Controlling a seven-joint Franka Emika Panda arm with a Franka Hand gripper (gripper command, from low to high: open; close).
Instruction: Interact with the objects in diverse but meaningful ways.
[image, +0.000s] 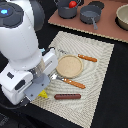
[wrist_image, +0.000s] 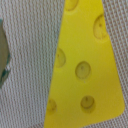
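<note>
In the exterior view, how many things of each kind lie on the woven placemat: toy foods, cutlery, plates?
Toy foods: 2 (yellow holed cheese wedge, thin brown sausage)
Cutlery: 2 (orange-handled fork, orange-handled knife)
Plates: 1 (tan round plate)
Total: 5

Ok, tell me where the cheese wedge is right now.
In the exterior view the cheese wedge peeks out at lower left on the striped placemat, under the arm, left of the sausage. The wrist view shows it close up.

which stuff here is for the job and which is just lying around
Job:
cheese wedge
sausage
tomato

Lying about:
plate
fork
knife
pot
pan
bowl
placemat
</note>
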